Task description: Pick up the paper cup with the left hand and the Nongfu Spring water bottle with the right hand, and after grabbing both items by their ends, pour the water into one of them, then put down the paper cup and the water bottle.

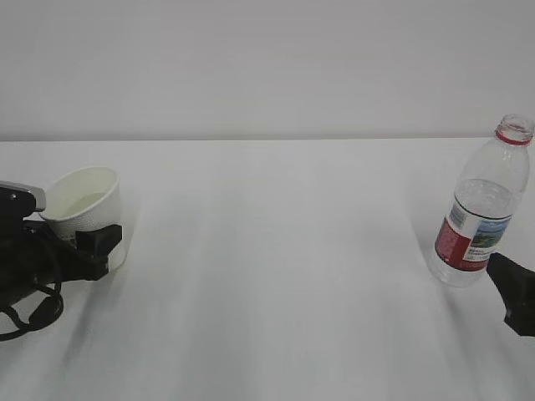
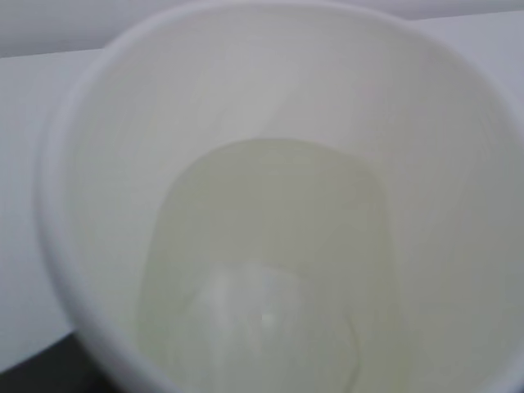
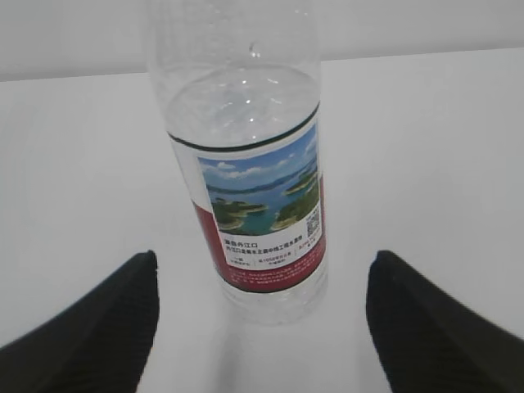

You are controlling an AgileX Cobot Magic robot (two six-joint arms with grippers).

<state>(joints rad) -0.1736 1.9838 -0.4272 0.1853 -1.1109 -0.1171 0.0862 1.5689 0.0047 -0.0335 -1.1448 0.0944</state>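
1. The paper cup (image 1: 86,209) is at the far left of the white worktop (image 1: 276,276), tilted, its mouth facing up and leaning toward the left; whether its base touches the worktop cannot be told
2. The left tool (image 1: 94,244) is closed around the cup's lower wall, one black finger (image 1: 102,239) across the front of it; the cup is held
3. In the left wrist view the cup's open mouth fills the frame, and a shallow pool of clear water (image 2: 270,270) lies in the cream bottom
4. The Nongfu Spring water bottle (image 1: 482,209) stands on its base at the far right of the worktop, long axis near vertical, leaning slightly with the neck to the right, its red-ringed open neck pointing up; no cap shows on it
5. Its red-and-white label with the landscape picture faces the right wrist camera, and water shows up to just above the label's top edge
6. The right tool (image 3: 262,327) is spread wide, its two black fingers (image 3: 90,327) on either side of the bottle's base with clear gaps, touching nothing
7. Cup and bottle are well apart, at opposite ends of the worktop
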